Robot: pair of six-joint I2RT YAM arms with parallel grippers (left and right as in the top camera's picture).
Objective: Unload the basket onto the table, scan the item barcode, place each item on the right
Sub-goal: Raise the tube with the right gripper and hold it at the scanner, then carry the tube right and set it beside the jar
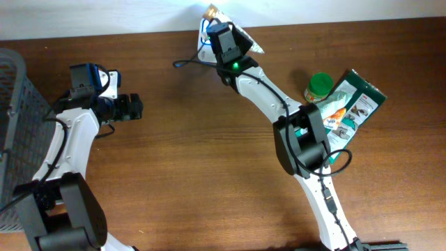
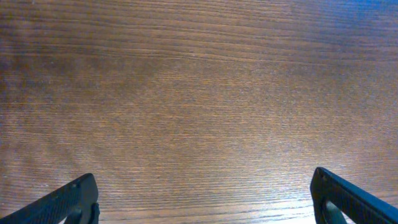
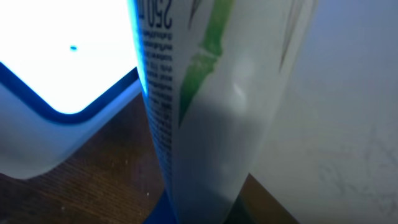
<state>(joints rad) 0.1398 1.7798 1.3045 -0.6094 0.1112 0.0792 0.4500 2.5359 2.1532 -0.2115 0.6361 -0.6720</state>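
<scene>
White pouch, long axis near upright in wrist view

Green-lidded jar just beside a green packet on the wooden table, mesh basket far left.

Tally, all views:

- Arms: 2. left arm, right arm.
- Tools: 2, one per arm. left tool, right tool.
- Counter: 1, dark wood.
- Mesh basket: 1.
- Grocery items: 3, each a diff. kind:
  - printed pouch: 1, white w/ green stalk print.
  - green-lidded jar: 1.
  - green flat pack: 1, partly under the right arm.
- White blue-rimmed unit: 1. Lit face; exact kind unclear.
- Loose black cable: none seen on the counter. Arm wiring not counted.
</scene>
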